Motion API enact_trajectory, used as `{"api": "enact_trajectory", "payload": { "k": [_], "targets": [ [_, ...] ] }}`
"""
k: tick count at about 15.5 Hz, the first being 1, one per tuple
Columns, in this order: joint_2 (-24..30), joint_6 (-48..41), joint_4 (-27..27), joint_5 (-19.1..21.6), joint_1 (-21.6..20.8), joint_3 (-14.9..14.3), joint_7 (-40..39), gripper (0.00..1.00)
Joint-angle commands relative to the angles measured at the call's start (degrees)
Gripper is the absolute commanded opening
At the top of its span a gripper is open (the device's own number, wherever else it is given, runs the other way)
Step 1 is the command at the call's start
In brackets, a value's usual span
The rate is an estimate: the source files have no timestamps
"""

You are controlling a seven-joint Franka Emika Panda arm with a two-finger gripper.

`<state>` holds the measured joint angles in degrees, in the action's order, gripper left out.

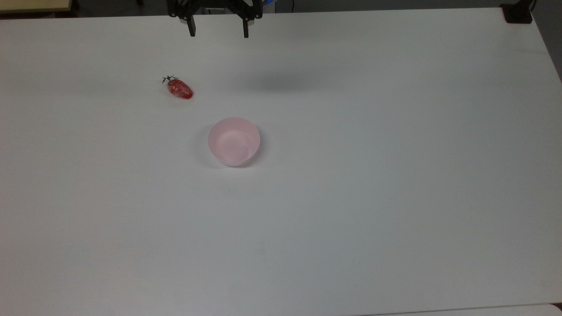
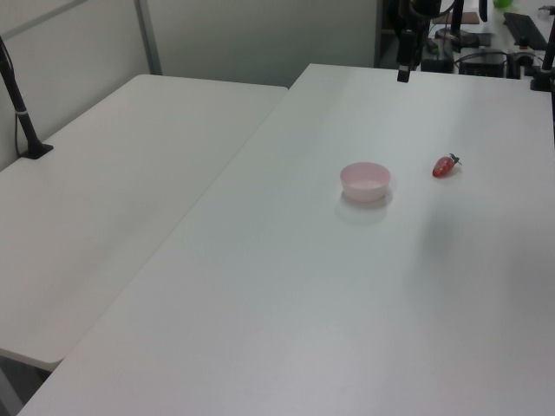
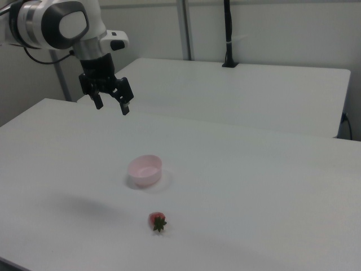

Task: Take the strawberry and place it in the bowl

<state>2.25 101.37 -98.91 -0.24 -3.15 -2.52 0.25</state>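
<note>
Nothing is lying between the one strawberry and the one pink bowl on the white table; the gripper is hovering above the table's far edge in the top view, fingers spread, holding nothing.

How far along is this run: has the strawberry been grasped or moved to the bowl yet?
Nothing looks done. The strawberry lies on the table, apart from the bowl, which holds nothing. The gripper hangs high above the table with jaws open and nothing between them. Left: descend to the strawberry, grasp it, carry it over and drop it in the bowl.
</note>
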Motion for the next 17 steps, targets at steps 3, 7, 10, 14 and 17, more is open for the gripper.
{"api": "enact_trajectory", "payload": {
  "k": [3,7,10,14,17],
  "targets": [
    [-0.05,-1.53,0.74,1.12,-0.02,-0.12,-0.16,1.0],
    [0.13,-1.62,0.65,1.12,-0.37,-0.12,0.1,1.0],
    [0.13,-1.62,0.65,1.12,-0.37,-0.12,0.01,1.0],
    [0.13,-1.62,0.74,1.12,-0.37,-0.12,0.1,1.0],
    [0.21,-1.62,0.74,1.12,-0.72,-0.12,0.1,1.0]
  ]
}}
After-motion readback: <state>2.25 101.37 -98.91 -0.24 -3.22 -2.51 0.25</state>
